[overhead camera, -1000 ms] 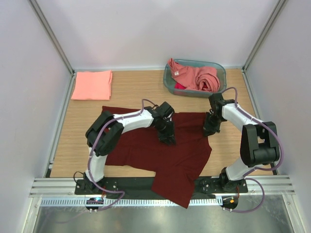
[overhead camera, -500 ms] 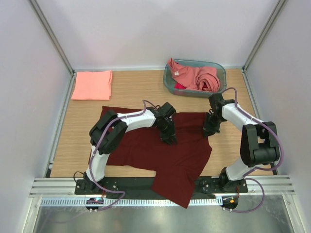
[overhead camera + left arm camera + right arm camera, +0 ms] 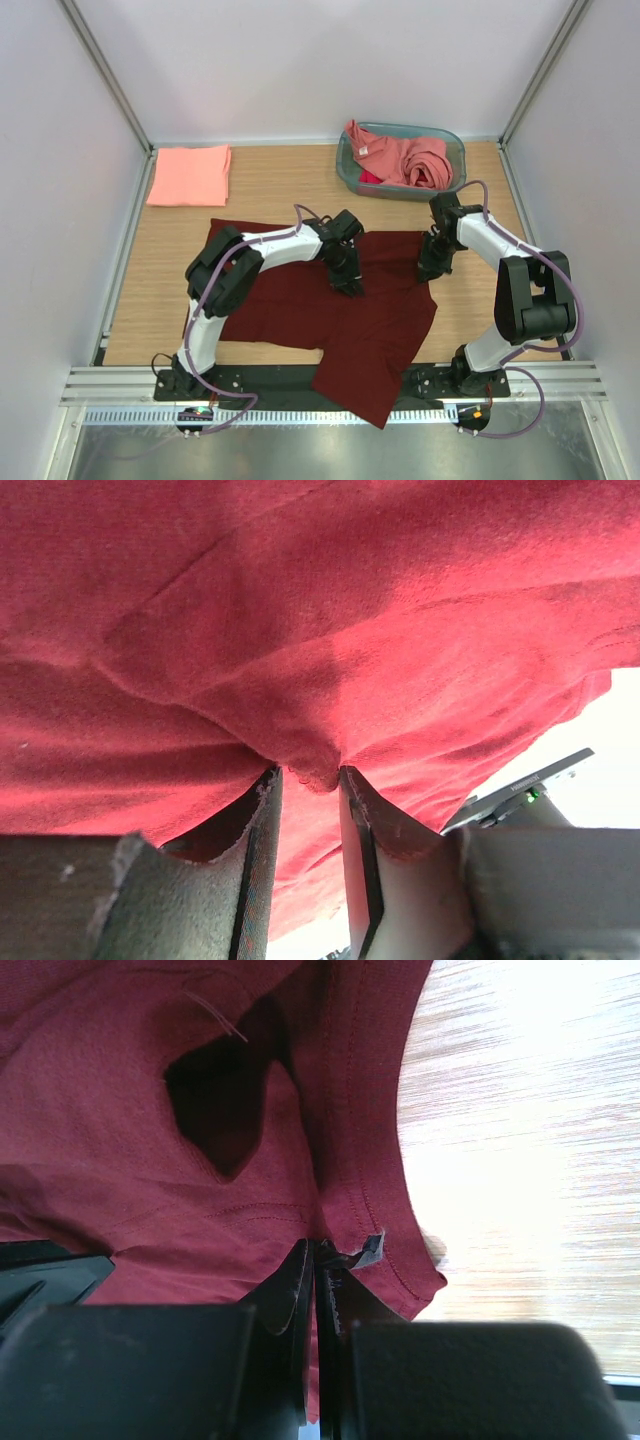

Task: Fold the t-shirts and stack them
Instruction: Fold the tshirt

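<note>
Lying spread and unfolded, the maroon t-shirt (image 3: 380,310) has a tuck between the still-open fingers of the left gripper (image 3: 308,775) and its hem clamped tight by the right gripper (image 3: 318,1252), with one pink t-shirt (image 3: 189,174) folded beyond them and crumpled t-shirts (image 3: 405,160) waiting in the basket (image 3: 343,172).

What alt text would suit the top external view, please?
A dark maroon cloth t-shirt lies spread on a wooden table, the left claw partly open at its middle, the right claw gripping its right edge. Behind lie a folded salmon-pink t-shirt and a teal plastic basket of crumpled pink shirts.
</note>
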`<action>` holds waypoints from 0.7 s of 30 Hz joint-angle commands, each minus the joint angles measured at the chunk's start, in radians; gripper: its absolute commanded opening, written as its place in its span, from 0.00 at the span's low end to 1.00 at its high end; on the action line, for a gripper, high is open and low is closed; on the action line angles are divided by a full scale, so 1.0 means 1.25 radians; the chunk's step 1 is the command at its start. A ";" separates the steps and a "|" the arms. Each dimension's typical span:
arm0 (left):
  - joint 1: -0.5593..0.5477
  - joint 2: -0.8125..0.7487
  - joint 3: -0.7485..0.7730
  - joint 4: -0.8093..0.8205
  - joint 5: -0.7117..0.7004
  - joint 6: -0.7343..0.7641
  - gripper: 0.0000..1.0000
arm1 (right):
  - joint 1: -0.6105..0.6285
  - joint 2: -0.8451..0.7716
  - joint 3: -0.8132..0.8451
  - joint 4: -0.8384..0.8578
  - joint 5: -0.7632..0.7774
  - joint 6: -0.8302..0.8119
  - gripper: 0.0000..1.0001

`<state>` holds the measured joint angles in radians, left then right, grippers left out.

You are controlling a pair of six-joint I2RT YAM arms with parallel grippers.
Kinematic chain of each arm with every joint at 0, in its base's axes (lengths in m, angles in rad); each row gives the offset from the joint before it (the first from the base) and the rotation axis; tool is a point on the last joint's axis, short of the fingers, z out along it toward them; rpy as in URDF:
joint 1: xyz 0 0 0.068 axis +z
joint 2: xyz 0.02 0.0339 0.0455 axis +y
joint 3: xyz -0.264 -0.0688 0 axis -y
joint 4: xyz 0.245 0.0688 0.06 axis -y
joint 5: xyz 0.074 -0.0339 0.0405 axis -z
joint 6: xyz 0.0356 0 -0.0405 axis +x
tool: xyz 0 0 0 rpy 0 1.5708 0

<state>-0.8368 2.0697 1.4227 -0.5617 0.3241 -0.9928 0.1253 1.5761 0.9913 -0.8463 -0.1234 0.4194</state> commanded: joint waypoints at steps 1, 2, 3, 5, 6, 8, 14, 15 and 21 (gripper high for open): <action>-0.002 -0.038 0.012 -0.044 -0.048 -0.001 0.31 | 0.003 -0.036 0.013 -0.004 -0.009 -0.012 0.08; -0.002 -0.036 0.015 -0.044 -0.049 0.003 0.32 | 0.004 -0.036 0.012 -0.003 -0.010 -0.012 0.08; -0.002 -0.031 0.020 -0.048 -0.049 0.004 0.32 | 0.003 -0.036 0.010 -0.002 -0.010 -0.013 0.08; -0.002 -0.015 0.039 -0.057 -0.043 0.006 0.31 | 0.003 -0.035 0.008 0.000 -0.013 -0.010 0.08; -0.002 -0.015 0.041 -0.056 -0.042 0.005 0.30 | 0.003 -0.035 0.007 0.000 -0.013 -0.012 0.08; -0.003 -0.019 0.042 -0.057 -0.043 0.005 0.30 | 0.003 -0.035 0.010 0.000 -0.014 -0.012 0.07; -0.003 -0.038 0.044 -0.061 -0.067 0.014 0.31 | 0.003 -0.032 0.008 0.002 -0.013 -0.014 0.07; -0.003 -0.026 0.052 -0.072 -0.064 0.015 0.31 | 0.003 -0.032 0.007 0.003 -0.013 -0.012 0.07; -0.004 -0.002 0.077 -0.075 -0.048 0.022 0.30 | 0.003 -0.034 0.001 0.006 -0.013 -0.009 0.07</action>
<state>-0.8375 2.0674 1.4754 -0.6395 0.2695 -0.9833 0.1253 1.5745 0.9909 -0.8452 -0.1333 0.4168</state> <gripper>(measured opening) 0.304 0.075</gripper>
